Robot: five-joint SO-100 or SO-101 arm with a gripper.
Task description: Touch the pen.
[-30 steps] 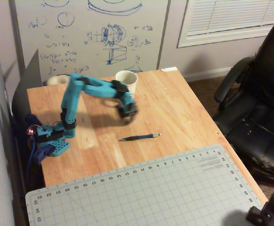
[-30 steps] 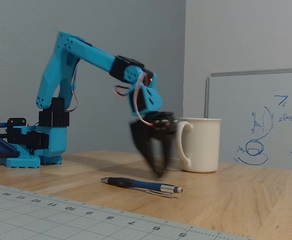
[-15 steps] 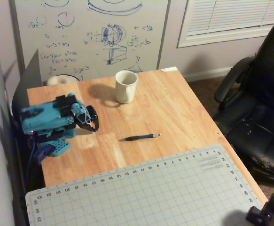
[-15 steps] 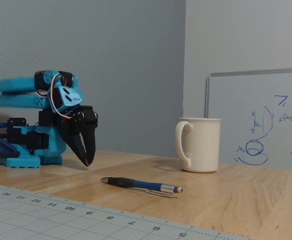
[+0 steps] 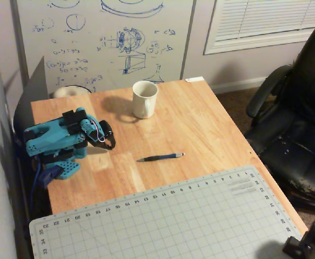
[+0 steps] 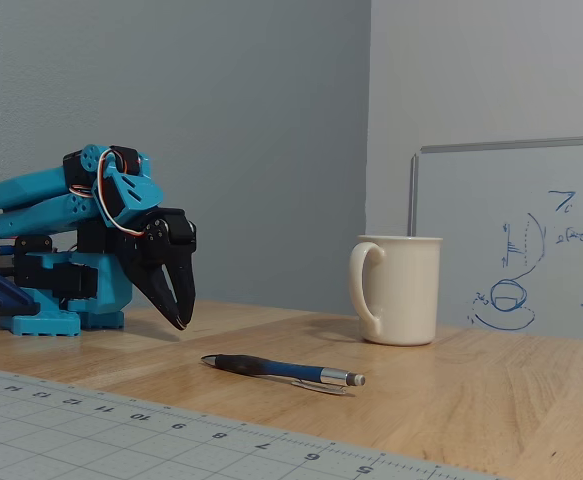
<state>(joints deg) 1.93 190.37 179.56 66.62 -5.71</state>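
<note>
Step in hand looked like the very start: approach not yet begun. The teal arm [image 5: 54, 137] sat folded near its base at the left of the wooden table [image 5: 211, 124] in the overhead view, w/ the gripper [image 6: 180, 322] pointing down, tips just above or maybe brushing the tabletop. Couldn't tell which from the fixed view. Black fingers [image 6: 161, 285] were drawn together, nothing between them, so clenched and empty.

The pen [image 5: 160, 157] lay flat on bare wood near the table's middle, well apart from the gripper, to its right in both views. In the overhead view the dark grip end pointed toward the arm and the silvery end toward the office chair [image 5: 303, 118]. It sat between the white mug [image 5: 145, 99] and the cutting mat [image 5: 162, 221], touching neither.

Next move, as I judged it: unfold, reach out to the right in the overhead view, then lower the tips onto the barrel. Contact only was needed, no grasp. The pen is thin and round, so a sideways nudge would prob roll it; a light top-down touch seemed safer.

Writing: the mat had ruler numbers along its edges, readable approx 1–25 on the long side and 20–23, 34–35 at the left corner. The whiteboard [image 5: 103, 43] held blue sketches & equations, too blurred to read. No brand visible on pen, mug or arm.
</note>
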